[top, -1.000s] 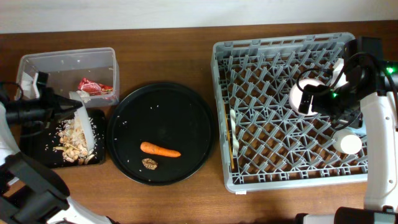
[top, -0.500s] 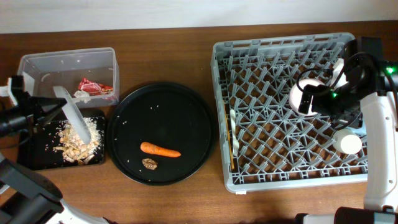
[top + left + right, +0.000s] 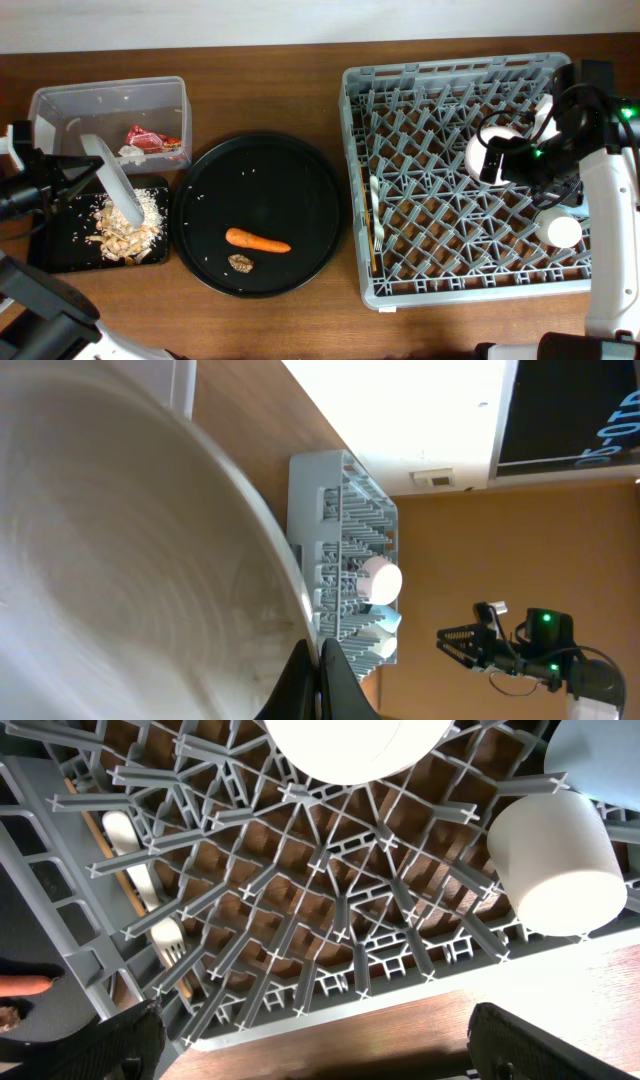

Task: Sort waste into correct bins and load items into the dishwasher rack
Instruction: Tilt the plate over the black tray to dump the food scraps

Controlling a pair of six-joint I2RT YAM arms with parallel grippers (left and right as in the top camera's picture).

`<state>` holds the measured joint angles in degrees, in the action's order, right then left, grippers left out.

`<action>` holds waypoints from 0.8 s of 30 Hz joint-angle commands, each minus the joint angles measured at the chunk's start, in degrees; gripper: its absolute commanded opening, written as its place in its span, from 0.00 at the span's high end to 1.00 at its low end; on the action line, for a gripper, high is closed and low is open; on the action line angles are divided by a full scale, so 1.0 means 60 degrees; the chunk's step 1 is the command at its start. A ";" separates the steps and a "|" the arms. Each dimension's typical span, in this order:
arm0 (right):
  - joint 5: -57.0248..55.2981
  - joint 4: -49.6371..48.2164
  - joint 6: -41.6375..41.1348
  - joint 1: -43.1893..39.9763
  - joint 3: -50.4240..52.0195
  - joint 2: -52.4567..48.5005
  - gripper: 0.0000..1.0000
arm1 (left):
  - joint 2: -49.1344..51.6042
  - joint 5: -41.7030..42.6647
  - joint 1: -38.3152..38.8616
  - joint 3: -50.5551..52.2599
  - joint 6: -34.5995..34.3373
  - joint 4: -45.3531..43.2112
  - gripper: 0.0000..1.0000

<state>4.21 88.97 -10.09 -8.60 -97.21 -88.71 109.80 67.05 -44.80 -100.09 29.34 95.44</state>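
My left gripper (image 3: pixel 62 176) (image 3: pixel 318 682) is shut on the rim of the pale plate (image 3: pixel 115 188) (image 3: pixel 120 560). It holds the plate on edge over the shallow black tray (image 3: pixel 60 255), where the beige food scraps (image 3: pixel 125 228) lie. The clear box (image 3: pixel 105 100) holds the red wrapper (image 3: pixel 148 139) and white tissue (image 3: pixel 132 152). The carrot (image 3: pixel 257 241) and brown lump (image 3: pixel 241 263) lie on the round black tray. The rack (image 3: pixel 450 75) (image 3: pixel 300 850) holds the fork (image 3: pixel 378 215), chopstick (image 3: pixel 369 235), bowl (image 3: pixel 490 155) and cup (image 3: pixel 560 232) (image 3: pixel 555 860). My right gripper (image 3: pixel 325 1055) is open and empty above the rack's front right.
The large round black tray (image 3: pixel 290 175) sits between the bins and the rack. The right arm (image 3: pixel 605 200) stands along the rack's right side. The bins sit close to the table's left edge.
My left gripper has drawn the plate back and up to the left, away from the scrap pile. The scraps stay in the black tray. The right arm has not moved.
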 commanded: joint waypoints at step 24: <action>-0.0025 0.0029 0.0076 -0.0007 0.0113 0.0018 0.00 | -0.0765 -0.0732 -0.0280 0.0124 -0.1071 -0.0590 1.00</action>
<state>4.19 88.97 -10.09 -8.60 -97.17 -88.71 107.22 68.88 -45.30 -99.44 28.32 95.68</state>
